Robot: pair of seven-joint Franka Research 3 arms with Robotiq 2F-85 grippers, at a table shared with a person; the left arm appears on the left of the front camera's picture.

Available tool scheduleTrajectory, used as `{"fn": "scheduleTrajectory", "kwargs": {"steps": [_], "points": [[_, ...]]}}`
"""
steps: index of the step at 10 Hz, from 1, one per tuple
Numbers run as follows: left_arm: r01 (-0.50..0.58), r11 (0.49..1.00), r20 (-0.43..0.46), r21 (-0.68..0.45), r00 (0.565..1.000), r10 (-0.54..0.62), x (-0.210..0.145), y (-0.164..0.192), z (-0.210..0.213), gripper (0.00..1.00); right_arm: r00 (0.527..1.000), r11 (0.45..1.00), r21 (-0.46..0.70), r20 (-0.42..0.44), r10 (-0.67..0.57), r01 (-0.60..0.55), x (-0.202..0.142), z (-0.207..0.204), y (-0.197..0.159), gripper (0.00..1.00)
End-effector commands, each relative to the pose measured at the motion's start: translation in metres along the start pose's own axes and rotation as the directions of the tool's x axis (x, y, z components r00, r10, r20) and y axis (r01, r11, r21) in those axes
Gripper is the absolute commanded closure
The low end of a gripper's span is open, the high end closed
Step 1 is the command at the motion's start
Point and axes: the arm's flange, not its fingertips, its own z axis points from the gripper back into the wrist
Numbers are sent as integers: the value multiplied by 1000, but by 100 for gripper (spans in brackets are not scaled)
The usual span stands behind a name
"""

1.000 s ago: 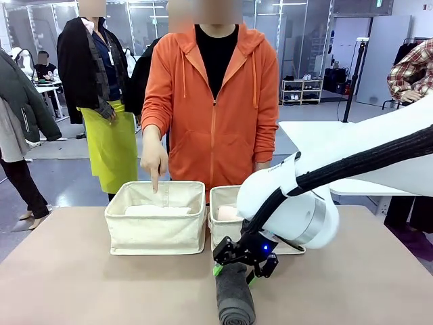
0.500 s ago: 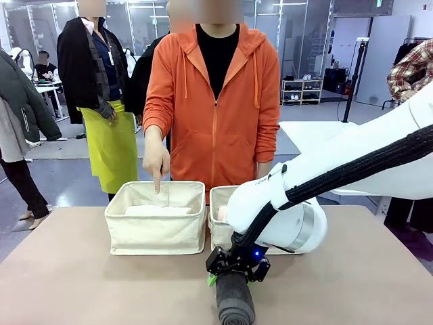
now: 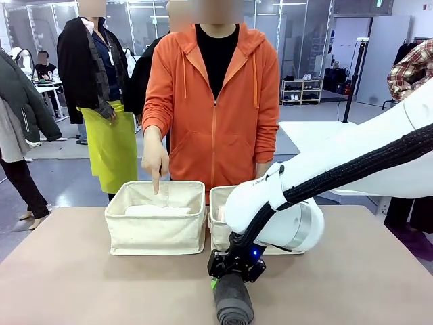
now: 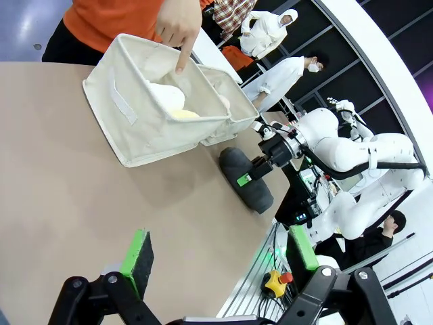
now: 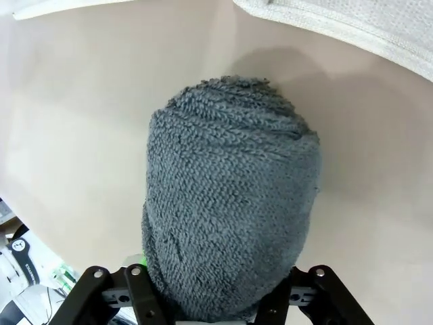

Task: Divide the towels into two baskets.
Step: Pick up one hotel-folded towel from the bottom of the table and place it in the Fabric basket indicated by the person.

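Your right arm [image 3: 352,169] reaches in from the counter's right side toward the middle of its near edge, wrist bent down, and the right gripper [image 3: 233,274] has its jaws closed around the dark grey towel [image 3: 233,301], squeezing it from both sides. Your left gripper [image 4: 216,254] hangs above the counter with its jaws spread wide and nothing between the green pads [image 4: 139,252]. The person's hand [image 3: 155,157] is held at the far edge, index finger pointing straight down.
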Motion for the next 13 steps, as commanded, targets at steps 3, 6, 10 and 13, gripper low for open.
{"fn": "scheduleTrajectory", "kwargs": {"steps": [3,6,10,13], "points": [[-1,1000,4,0,1000,1,1,-4,3,0,997,997,-31,-17,70,-71,-6,38,20,68],[-1,1000,4,0,1000,1,1,-4,3,0,978,976,-62,-32,205,-207,-7,99,53,68],[-1,1000,4,0,1000,1,1,-4,3,0,959,951,-135,16,281,-277,-6,144,78,68],[-1,1000,4,0,1000,1,1,-4,3,0,953,948,-113,27,303,-298,-11,151,80,68]]}}
